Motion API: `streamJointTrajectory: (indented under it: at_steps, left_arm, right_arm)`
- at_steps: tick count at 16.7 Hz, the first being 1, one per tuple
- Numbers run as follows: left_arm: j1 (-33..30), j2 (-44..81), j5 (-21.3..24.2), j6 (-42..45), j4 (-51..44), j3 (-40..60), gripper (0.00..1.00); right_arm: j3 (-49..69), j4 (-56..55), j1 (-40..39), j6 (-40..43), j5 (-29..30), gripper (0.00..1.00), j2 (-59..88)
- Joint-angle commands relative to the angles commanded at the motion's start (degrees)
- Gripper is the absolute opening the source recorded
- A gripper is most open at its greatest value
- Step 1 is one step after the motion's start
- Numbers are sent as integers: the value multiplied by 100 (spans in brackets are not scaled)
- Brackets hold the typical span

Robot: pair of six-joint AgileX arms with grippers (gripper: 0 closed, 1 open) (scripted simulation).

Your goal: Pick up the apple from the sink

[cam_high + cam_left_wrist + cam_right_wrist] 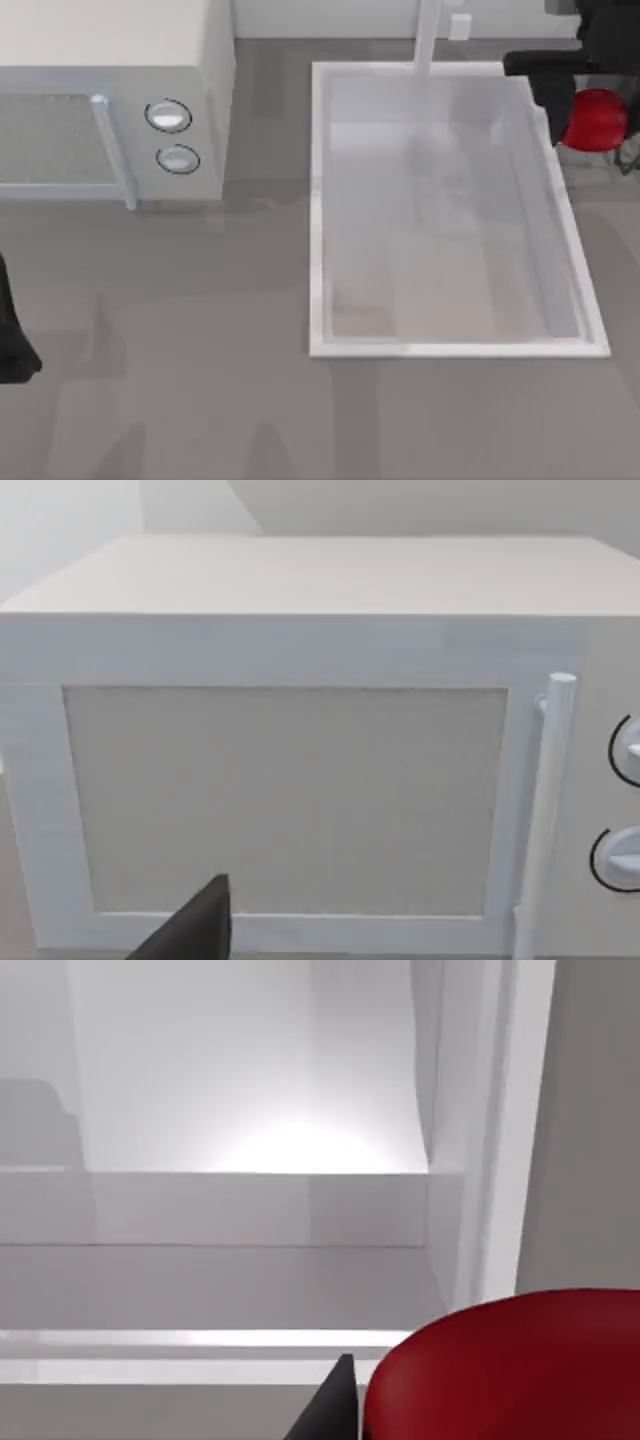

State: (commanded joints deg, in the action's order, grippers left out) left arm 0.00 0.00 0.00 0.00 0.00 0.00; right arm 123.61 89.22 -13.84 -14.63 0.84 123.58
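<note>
Right gripper (590,95) is up at the far right corner of the table, just outside the sink (320,200) rim, pinching the apple (594,119) so it's clear of the basin. From the right wrist view I see the apple (510,1370) close up with the sink (470,1160) wall behind. My left arm (12,340) sits parked at the left edge, facing the microwave (300,780); can't tell how its fingers are set.

Setting: rendered kitchen.
Worktop (200,350): plain grey surface carrying the fittings.
Sink (320,200): white rectangular basin, thick rim, white faucet post (428,35) at the far edge.
Microwave (110,60): white, framed door, bar handle, two round knobs (168,115).
</note>
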Motion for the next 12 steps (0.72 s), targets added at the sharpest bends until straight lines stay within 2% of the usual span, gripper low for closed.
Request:
streamJointTrajectory:
  at_steps: [3, 6, 12]
  left_arm:
    - [0, 0, 0, 0, 0, 0, 100]
    - [0, 0, 0, 0, 0, 0, 100]
    - [0, 0, 0, 0, 0, 0, 100]
  right_arm:
    - [-1230, -411, 837, 830, -40, 0, -650]
    - [-1934, -703, 1449, 1437, -69, 0, -1114]
    - [-2091, -767, 1588, 1584, -70, 0, -1215]
